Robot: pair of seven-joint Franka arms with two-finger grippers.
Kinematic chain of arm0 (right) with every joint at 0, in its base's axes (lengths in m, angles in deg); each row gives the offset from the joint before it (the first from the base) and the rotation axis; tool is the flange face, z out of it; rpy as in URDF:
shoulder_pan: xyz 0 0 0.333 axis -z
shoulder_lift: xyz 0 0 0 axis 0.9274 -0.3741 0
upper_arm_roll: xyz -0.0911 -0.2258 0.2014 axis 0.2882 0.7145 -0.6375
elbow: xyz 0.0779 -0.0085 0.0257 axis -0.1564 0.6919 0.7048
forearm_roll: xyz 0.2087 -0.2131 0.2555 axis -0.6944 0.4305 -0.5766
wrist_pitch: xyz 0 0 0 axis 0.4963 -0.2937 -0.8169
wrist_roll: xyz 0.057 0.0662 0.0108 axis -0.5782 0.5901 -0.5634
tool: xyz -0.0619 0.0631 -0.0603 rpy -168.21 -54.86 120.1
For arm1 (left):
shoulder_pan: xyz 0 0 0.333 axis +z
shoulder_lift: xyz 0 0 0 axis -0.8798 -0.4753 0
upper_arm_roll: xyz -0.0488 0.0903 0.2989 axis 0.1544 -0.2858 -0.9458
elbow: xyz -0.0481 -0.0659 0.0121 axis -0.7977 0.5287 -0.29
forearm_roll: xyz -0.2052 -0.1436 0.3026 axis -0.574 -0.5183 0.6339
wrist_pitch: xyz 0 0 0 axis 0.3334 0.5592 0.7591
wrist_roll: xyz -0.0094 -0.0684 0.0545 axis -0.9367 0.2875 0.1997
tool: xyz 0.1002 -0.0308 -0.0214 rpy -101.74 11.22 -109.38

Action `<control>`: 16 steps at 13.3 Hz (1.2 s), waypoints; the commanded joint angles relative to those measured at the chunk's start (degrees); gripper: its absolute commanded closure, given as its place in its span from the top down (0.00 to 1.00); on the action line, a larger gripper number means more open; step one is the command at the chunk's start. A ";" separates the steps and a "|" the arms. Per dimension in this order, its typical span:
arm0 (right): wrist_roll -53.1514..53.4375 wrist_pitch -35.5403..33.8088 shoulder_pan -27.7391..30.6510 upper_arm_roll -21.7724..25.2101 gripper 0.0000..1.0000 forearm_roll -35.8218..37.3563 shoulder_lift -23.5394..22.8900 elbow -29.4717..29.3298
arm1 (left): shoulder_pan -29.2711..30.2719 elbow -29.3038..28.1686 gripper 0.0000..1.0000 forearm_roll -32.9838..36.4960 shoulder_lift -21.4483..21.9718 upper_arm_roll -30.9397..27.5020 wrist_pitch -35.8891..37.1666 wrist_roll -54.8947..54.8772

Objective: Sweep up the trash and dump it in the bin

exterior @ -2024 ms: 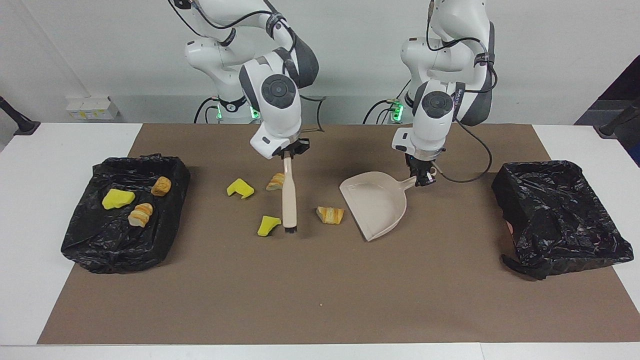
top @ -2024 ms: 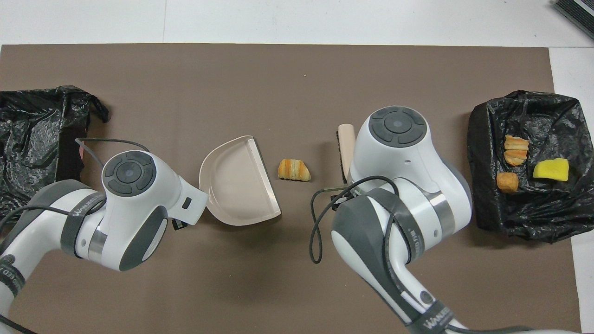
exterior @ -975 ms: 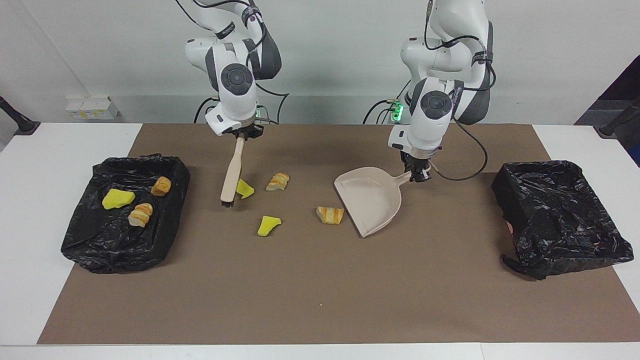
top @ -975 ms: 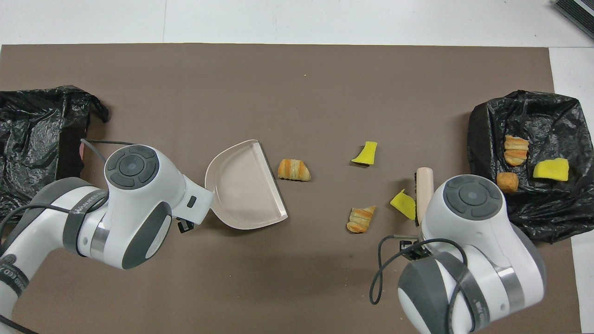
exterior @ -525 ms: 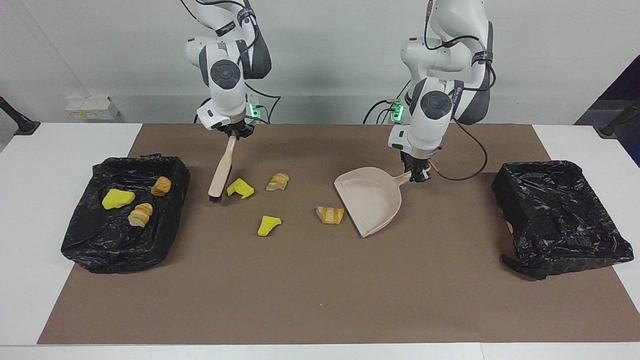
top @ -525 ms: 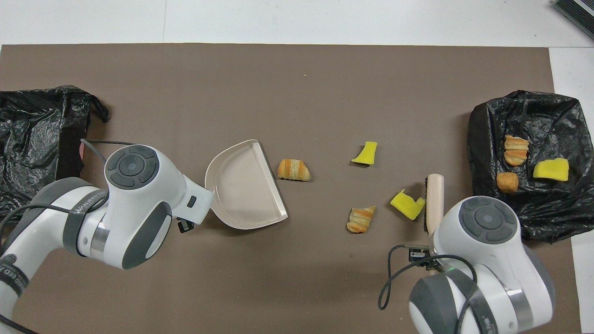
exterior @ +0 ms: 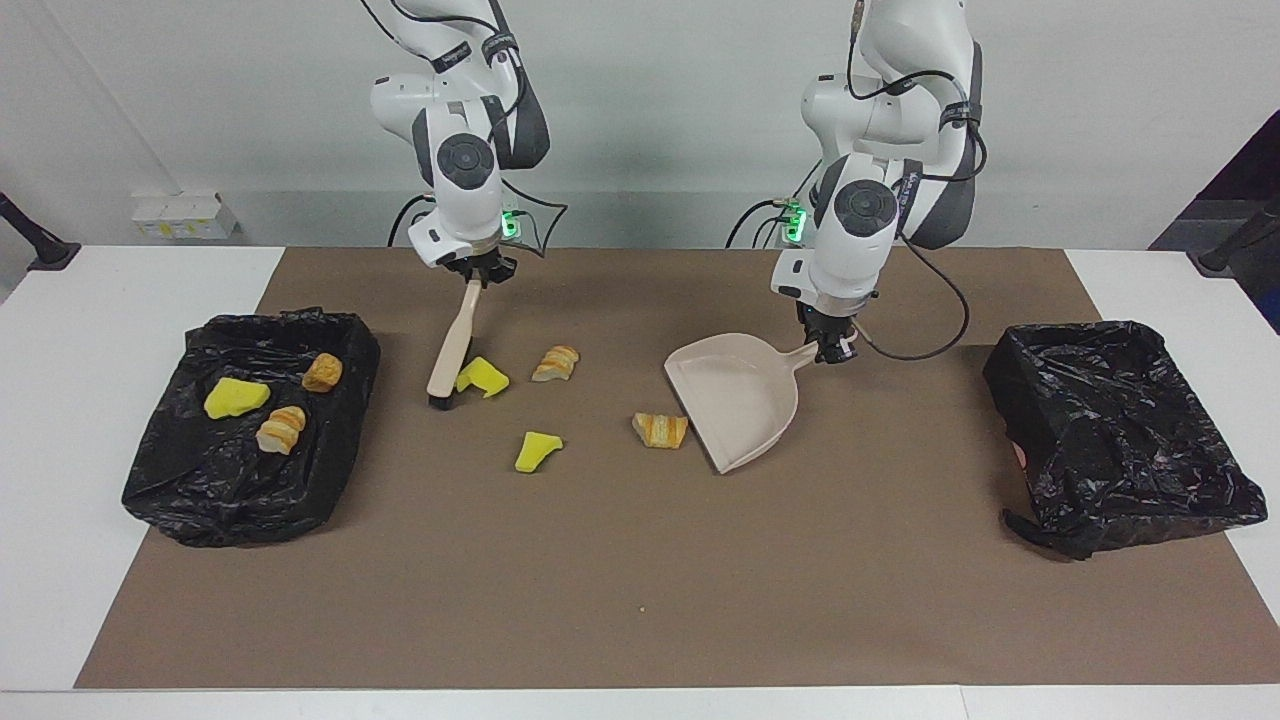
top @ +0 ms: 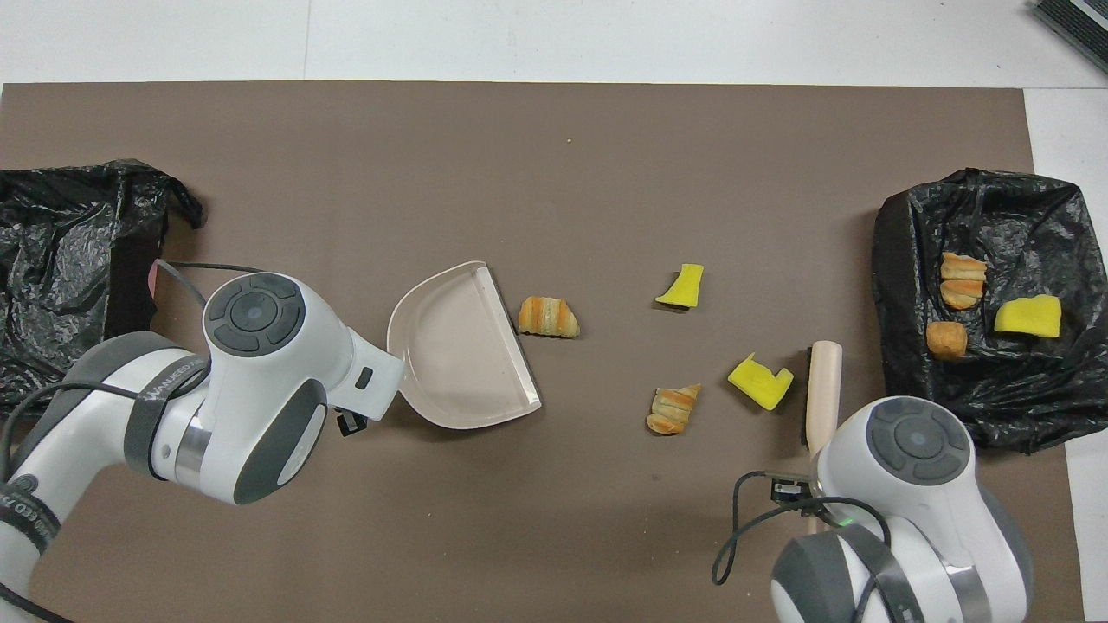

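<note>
White arms point(exterior: 870, 60), grey joints, black cables, green lights.

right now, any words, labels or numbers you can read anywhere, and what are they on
"WANJEED", or near it, partly readable: grey band on the left arm, overhead view.
A few letters, too cut off to read: band at that arm's bottom edge, and on the right arm.
White boxes by the wall: no print can be made out.

A white table point(exterior: 60, 420) was covered by a brown mat point(exterior: 640, 580). Two black-lined bins were placed on it: one point(exterior: 250, 430) at the right arm's end, one point(exterior: 1120, 430) at the left arm's end. Between them, two yellow sponge chunks point(exterior: 481, 376) point(exterior: 536, 450), two bread pieces point(exterior: 556, 362) point(exterior: 660, 430) and a beige dustpan point(exterior: 735, 400) were laid on the mat.
</note>
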State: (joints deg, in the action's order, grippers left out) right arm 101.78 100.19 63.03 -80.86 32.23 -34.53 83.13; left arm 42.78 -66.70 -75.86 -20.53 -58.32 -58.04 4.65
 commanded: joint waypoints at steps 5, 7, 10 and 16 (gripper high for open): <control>2.66 5.15 -8.34 -0.35 0.00 -8.44 -12.68 -11.59 | -1.28 0.53 0.00 -0.52 0.00 -0.59 0.04 0.23; 3.19 5.17 -9.58 -0.35 0.00 -8.81 -18.22 -17.82 | -2.60 0.26 0.00 -0.52 0.17 -0.59 0.04 0.23; 7.58 5.52 -14.49 -0.35 0.00 -9.17 -24.03 -24.17 | -3.30 0.09 0.00 -0.52 0.26 -0.59 -0.22 0.50; 6.98 3.16 -17.94 -5.86 0.00 -9.96 -22.38 -24.80 | -3.31 0.18 0.00 -0.52 0.26 -0.68 -0.31 0.50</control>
State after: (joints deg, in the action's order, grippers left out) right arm 109.00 105.19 45.05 -83.61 23.85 -57.86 58.78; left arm 40.21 -66.72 -75.86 -20.55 -58.38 -58.05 4.76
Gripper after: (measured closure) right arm 0.740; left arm 0.692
